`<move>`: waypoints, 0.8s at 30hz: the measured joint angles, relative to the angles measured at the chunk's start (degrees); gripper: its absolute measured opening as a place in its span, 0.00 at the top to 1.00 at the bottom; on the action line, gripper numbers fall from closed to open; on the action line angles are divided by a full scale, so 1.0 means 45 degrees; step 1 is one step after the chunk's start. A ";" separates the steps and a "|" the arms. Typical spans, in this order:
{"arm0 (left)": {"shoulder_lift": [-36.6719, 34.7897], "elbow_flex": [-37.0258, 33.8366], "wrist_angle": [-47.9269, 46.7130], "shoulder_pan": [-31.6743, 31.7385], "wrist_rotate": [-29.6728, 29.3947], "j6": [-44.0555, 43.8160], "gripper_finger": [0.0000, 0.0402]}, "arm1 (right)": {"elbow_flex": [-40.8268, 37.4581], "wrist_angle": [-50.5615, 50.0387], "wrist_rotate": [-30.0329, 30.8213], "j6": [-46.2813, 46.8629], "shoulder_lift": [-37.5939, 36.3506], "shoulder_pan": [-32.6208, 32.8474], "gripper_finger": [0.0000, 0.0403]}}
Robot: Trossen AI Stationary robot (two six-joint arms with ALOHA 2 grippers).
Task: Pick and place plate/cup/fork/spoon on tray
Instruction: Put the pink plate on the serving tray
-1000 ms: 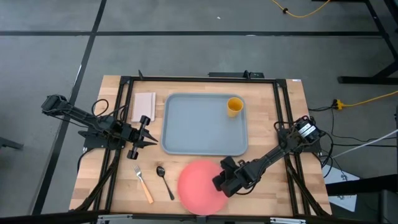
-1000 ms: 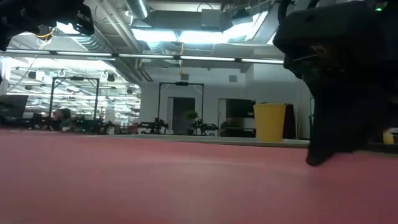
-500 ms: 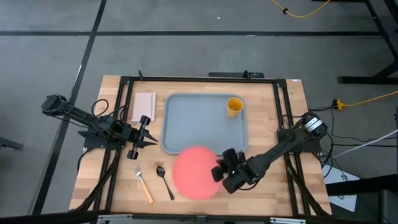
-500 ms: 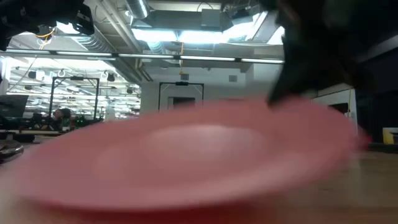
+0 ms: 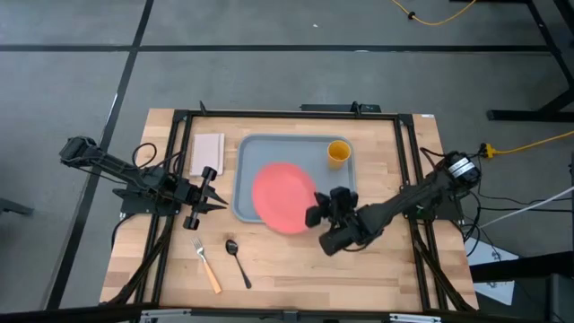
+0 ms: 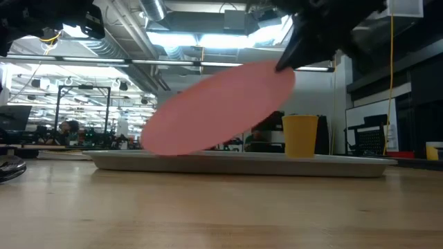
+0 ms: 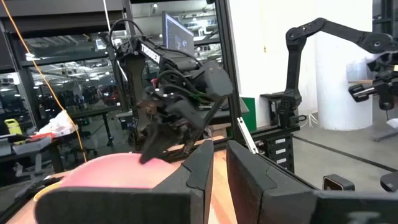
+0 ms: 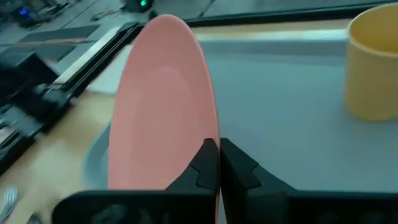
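Note:
The coral-red plate (image 5: 282,197) hangs tilted over the near part of the grey-blue tray (image 5: 269,152), held by my right gripper (image 5: 314,215), which is shut on its rim. In the low view the plate (image 6: 218,107) slopes down toward the table's left; whether its low edge (image 6: 149,146) touches the tray (image 6: 235,162) I cannot tell. The yellow-orange cup (image 5: 338,152) stands upright in the tray's far right corner. The fork (image 5: 207,266) and the dark spoon (image 5: 238,261) lie on the wood near the front edge. My left gripper (image 5: 221,205) waits left of the tray, empty, its fingers a narrow gap apart. My right gripper pinches the plate's rim (image 8: 210,134) between its two fingers, at the edge on the table's right side. The fingers come slanting from the right and near side. The held edge (image 6: 285,63) is the plate's high side, and the plate slopes down to the left over the tray.
A small pale pad (image 5: 207,154) lies left of the tray's far corner. A dark metal frame (image 5: 179,170) runs along the table's left, right and far sides. Bare wood (image 5: 296,269) shows between the tray and the front edge.
My right gripper has lifted the plate off the wood near the front edge and carried it up and toward the far edge, over the tray. The plate was lying flat and now hangs tilted, its left side low. My left arm has kept still.

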 joint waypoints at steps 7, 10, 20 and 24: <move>0.0002 0.0000 -0.0001 0.0003 0.0000 0.0000 0.90 | 0.0000 -0.1150 -0.0764 -0.0334 0.0051 -0.1385 1.00; 0.0000 0.0000 -0.0002 -0.0001 0.0000 0.0000 0.90 | -0.0013 -0.1578 -0.1601 -0.0249 0.0105 -0.1751 0.99; 0.0005 0.0000 -0.0002 0.0003 0.0000 0.0000 0.90 | -0.0228 -0.2652 -0.2631 -0.0307 0.0131 -0.2003 0.86; 0.0005 0.0000 -0.0002 0.0003 0.0000 0.0000 0.90 | -0.0228 -0.3062 -0.2908 -0.0353 0.0131 -0.2003 0.87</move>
